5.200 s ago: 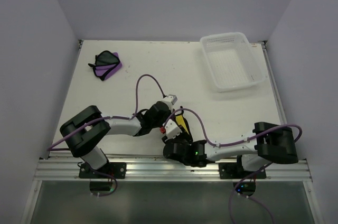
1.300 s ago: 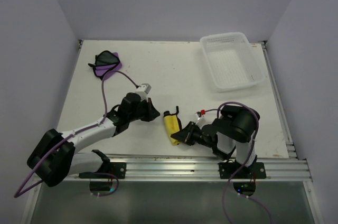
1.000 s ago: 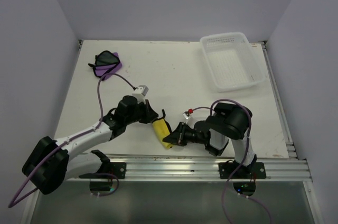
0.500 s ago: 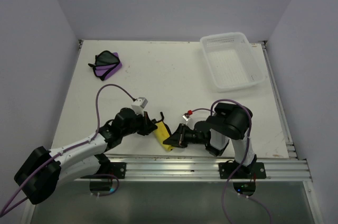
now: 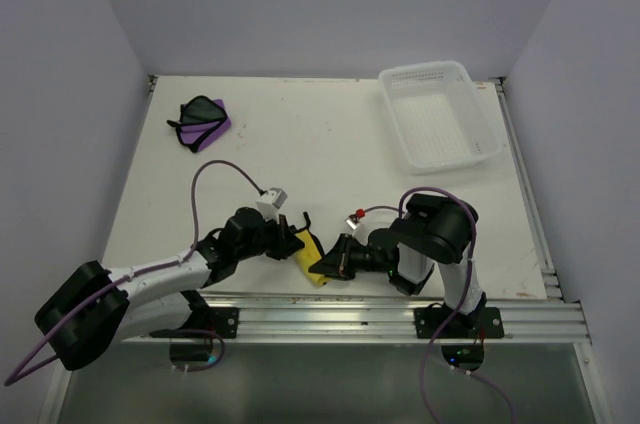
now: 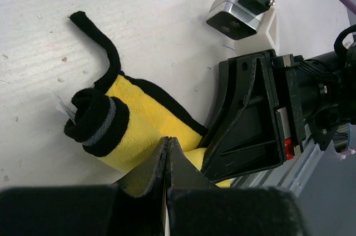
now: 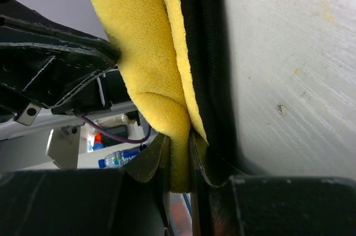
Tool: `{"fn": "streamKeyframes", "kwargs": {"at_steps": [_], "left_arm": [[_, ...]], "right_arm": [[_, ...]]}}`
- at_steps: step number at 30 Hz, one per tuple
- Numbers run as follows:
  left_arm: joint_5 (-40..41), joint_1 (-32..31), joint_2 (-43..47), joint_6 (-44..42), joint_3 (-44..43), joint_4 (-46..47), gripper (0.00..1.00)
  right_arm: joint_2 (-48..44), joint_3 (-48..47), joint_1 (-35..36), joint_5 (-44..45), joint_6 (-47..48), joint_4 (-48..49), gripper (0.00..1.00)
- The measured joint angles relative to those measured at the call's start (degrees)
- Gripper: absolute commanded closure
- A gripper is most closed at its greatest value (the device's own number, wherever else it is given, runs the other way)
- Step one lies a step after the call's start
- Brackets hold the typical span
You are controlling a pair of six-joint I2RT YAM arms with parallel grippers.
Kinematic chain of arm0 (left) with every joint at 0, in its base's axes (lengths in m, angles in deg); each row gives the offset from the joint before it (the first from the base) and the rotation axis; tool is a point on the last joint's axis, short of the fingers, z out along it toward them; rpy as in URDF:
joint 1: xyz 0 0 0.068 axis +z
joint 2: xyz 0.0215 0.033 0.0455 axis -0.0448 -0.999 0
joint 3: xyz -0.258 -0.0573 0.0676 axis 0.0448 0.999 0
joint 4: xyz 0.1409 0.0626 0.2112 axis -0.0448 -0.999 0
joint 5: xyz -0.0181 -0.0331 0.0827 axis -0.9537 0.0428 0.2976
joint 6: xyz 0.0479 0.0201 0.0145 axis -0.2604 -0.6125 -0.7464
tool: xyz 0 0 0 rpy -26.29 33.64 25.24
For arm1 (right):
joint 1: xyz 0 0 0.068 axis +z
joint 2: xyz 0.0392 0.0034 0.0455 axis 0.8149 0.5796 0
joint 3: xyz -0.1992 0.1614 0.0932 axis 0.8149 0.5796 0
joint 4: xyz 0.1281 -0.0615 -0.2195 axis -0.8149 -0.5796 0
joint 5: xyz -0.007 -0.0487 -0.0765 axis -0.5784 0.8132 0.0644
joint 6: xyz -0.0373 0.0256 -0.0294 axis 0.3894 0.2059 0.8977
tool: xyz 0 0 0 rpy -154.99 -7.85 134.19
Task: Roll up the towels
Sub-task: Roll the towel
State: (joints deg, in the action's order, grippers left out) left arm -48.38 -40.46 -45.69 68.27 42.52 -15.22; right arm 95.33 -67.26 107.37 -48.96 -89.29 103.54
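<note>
The yellow towel [image 5: 304, 254] lies rolled near the table's front edge, between both grippers. In the left wrist view its black-edged rolled end [image 6: 92, 122] points left and its black loop [image 6: 103, 49] trails on the table. My left gripper [image 5: 291, 241] is shut, and its joined tips [image 6: 167, 142] press against the yellow roll's side. From the other side, my right gripper [image 5: 322, 266] is shut on a fold of the yellow towel [image 7: 146, 58], pinched between its fingers [image 7: 179, 155]. The purple towel [image 5: 205, 122] lies crumpled at the far left, away from both arms.
A white perforated basket [image 5: 482, 151] stands at the far right of the table. The metal rail [image 5: 330, 314] runs along the near edge just in front of the grippers. Purple cables [image 5: 222, 168] loop above the left arm.
My left gripper has moved to the left and now presses on the yellow towel. The right gripper has closed to a pinch and the towel has barely shifted.
</note>
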Motion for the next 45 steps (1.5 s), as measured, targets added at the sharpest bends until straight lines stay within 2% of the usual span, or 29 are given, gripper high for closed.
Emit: {"fn": "streamKeyframes", "kwargs": {"at_steps": [13, 17, 18, 25, 26, 27, 29, 30, 34, 36, 40, 45], "left_arm": [[0.3, -0.5, -8.7, 0.3, -0.1, 7.3, 1.0], [0.4, -0.6, -12.0, 0.3, -0.2, 10.1, 1.0], [0.4, -0.6, -12.7, 0.4, -0.2, 11.0, 1.0], [0.4, -0.6, -17.6, 1.0, 0.3, 17.7, 1.0], [0.3, -0.7, -18.6, 1.2, 0.3, 18.6, 1.0], [0.3, -0.7, -19.4, 1.4, 0.3, 19.6, 1.0], [0.3, -0.7, -21.1, 1.6, 0.3, 21.8, 1.0], [0.2, -0.7, -21.7, 1.7, 0.3, 22.5, 1.0], [0.3, -0.7, -23.7, 2.7, 0.3, 25.3, 1.0], [0.7, -0.7, -23.7, 3.0, 0.4, 25.4, 1.0], [1.6, -0.9, -23.6, 3.0, 0.4, 25.2, 1.0], [2.5, -0.9, -23.8, 3.2, 0.4, 25.4, 1.0]], "right_arm": [[0.0, 1.0, -0.4, -0.3, -1.5, 0.4, 1.0], [0.0, 1.0, -0.5, -0.3, -1.9, 0.4, 0.93], [0.0, 1.0, -0.5, -0.3, -1.9, 0.4, 0.89], [-0.3, 1.0, -0.7, -0.5, -2.3, 0.0, 0.85], [-0.6, 1.0, -0.7, -0.5, -2.3, -0.2, 0.82], [-1.0, 1.1, -0.7, -0.4, -2.3, -0.6, 0.74], [-2.3, 1.5, -0.8, -0.4, -2.3, -1.4, 0.67], [-3.1, 1.7, -0.8, -0.4, -2.3, -1.9, 0.56], [-7.3, 2.0, -0.9, -0.3, -0.8, -4.4, 0.46], [-11.6, 2.1, -0.8, -0.2, 1.4, -8.9, 0.43], [-25.0, 1.0, -0.8, 1.7, 7.7, -25.1, 0.38], [-42.6, -7.5, -0.7, 10.7, 19.1, -57.9, 0.37]]}}
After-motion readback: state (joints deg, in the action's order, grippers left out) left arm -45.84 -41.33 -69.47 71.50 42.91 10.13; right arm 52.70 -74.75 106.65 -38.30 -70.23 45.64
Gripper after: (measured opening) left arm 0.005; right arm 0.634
